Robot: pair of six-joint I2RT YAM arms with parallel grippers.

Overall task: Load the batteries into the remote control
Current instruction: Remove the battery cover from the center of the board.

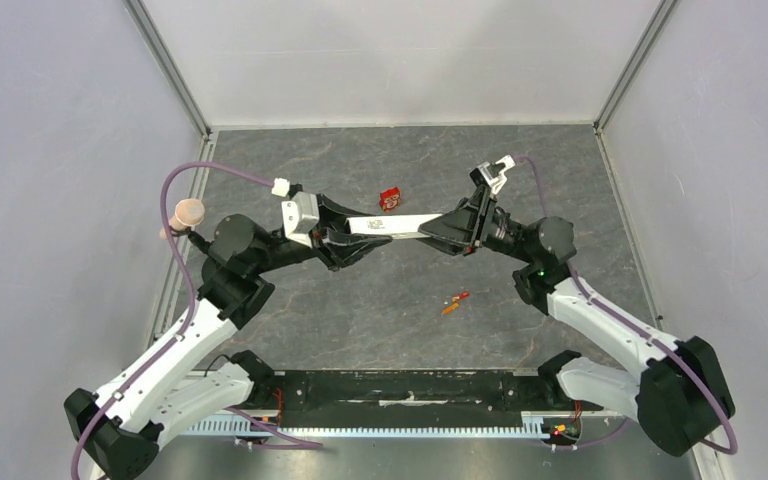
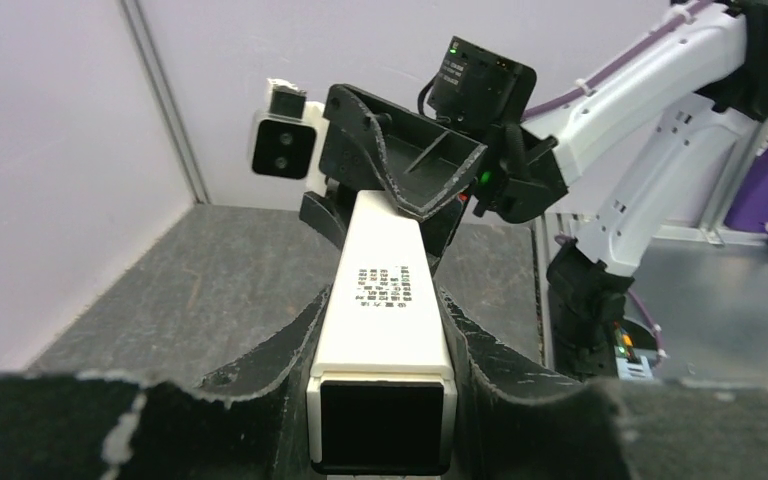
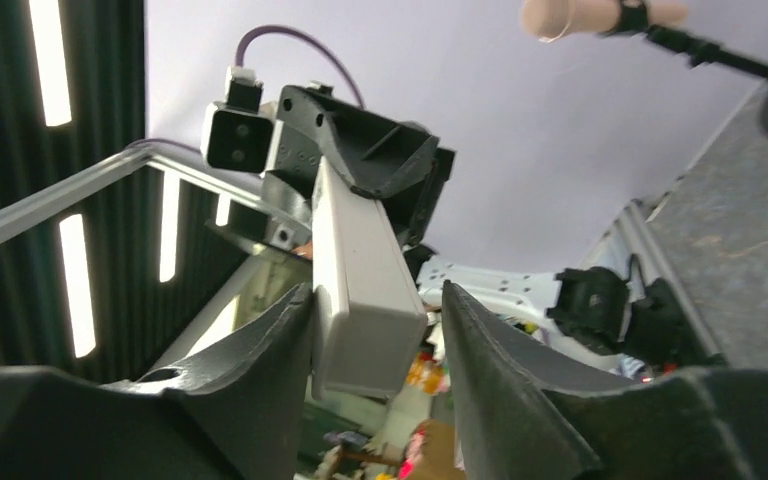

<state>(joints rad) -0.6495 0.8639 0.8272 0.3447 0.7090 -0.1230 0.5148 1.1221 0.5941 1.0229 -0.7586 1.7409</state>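
Observation:
The remote control [image 1: 395, 225] is a slim white bar held level above the table between both grippers. My left gripper [image 1: 348, 243] is shut on its left end; in the left wrist view both fingers press the sides of the remote [image 2: 385, 300], its dark end toward the camera and its printed face up. My right gripper [image 1: 442, 232] is around the other end; in the right wrist view the remote [image 3: 360, 270] touches one finger and a gap shows at the other finger [image 3: 490, 350]. Two batteries [image 1: 455, 302], orange-red, lie together on the table in front of the right gripper.
A small red square box [image 1: 390, 198] lies on the table just behind the remote. A pinkish cap on a black stalk [image 1: 188, 213] stands at the left table edge. White walls enclose the grey table on three sides.

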